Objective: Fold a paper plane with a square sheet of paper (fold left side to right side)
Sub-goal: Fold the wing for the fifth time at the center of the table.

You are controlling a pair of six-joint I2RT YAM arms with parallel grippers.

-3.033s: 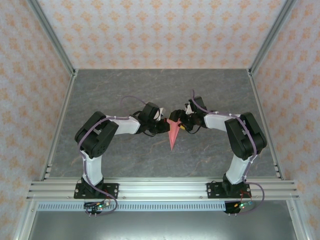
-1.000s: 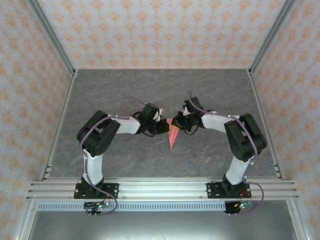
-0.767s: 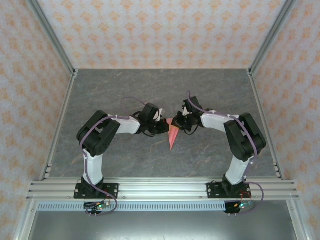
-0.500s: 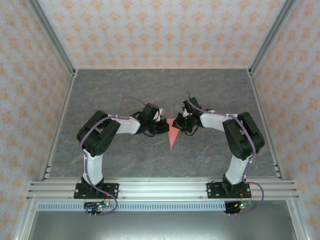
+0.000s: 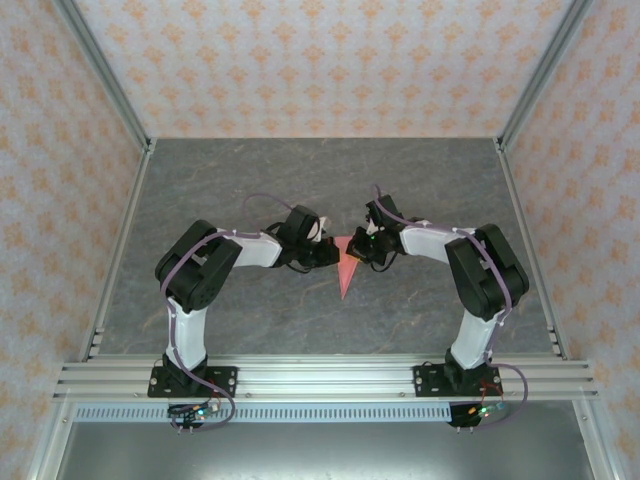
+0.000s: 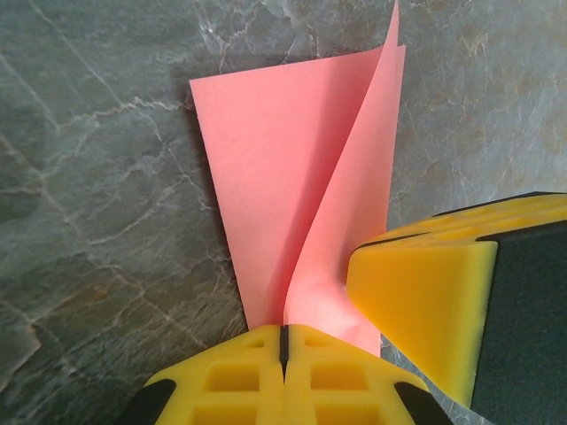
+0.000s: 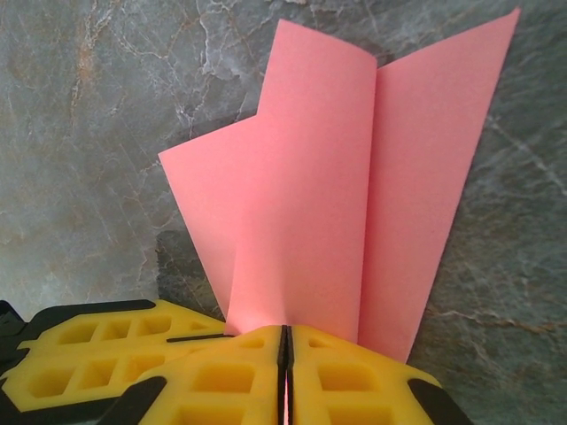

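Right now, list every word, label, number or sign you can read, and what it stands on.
None readable.
The paper is plain pink, the table marbled grey, the wallpaper only a repeated ornament.
Any marking on the arm bases is too small to tell.

Grey marbled tabletop (image 5: 250, 170), orange-patterned pale walls (image 5: 330, 60), aluminium frame rails (image 5: 330, 378), even light

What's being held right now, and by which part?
The left gripper holds the folded pink-red paper plane at its wide end; the right gripper only presses on it.

A lab test booth: aluminium rails (image 5: 320, 378), wallpapered panels (image 5: 320, 60), stone-look tabletop (image 5: 320, 180).
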